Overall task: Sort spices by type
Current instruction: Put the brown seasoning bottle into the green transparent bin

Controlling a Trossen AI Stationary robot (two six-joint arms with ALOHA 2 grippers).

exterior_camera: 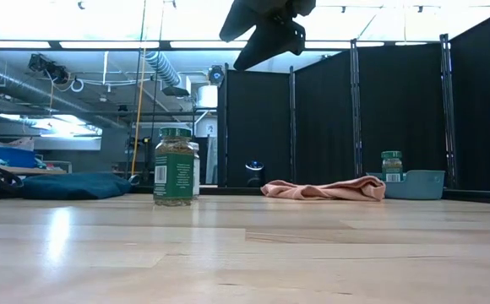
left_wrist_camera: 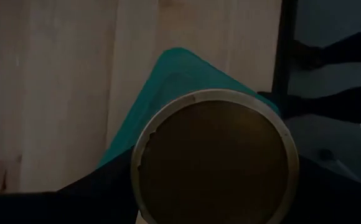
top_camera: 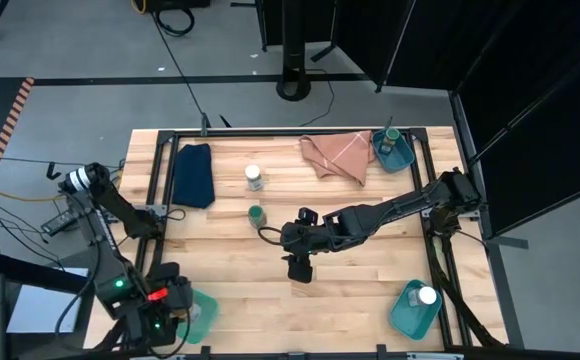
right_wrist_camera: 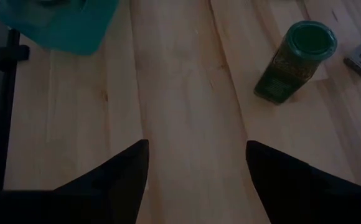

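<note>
A green-lidded jar (top_camera: 256,214) (exterior_camera: 175,166) (right_wrist_camera: 295,59) stands upright on the table's middle, with a white-lidded jar (top_camera: 254,177) beyond it. My right gripper (top_camera: 300,268) (right_wrist_camera: 196,180) hovers open above the bare wood, nearer the front edge than the green jar, with nothing between its fingers. My left gripper (top_camera: 182,305) is at the near left corner, shut on a brown-ended jar (left_wrist_camera: 215,162) over a teal bin (left_wrist_camera: 174,74). Another green-lidded jar (top_camera: 388,133) stands in the far right bin, and a white-lidded jar (top_camera: 428,296) in the near right bin. My left gripper holds the brown jar between its two fingers (left_wrist_camera: 75,193), which show on either side of it. The wrist view faces the jar's round brown end with its pale rim (left_wrist_camera: 168,118). The jar hides the contact places. It sits above the teal bin's corner.
A folded dark blue cloth (top_camera: 193,175) lies at the far left and a pink cloth (top_camera: 335,155) at the far middle. Teal bins sit at the far right (top_camera: 400,155), near right (top_camera: 410,315) and near left (top_camera: 202,312). A black frame (top_camera: 290,131) rims the table.
</note>
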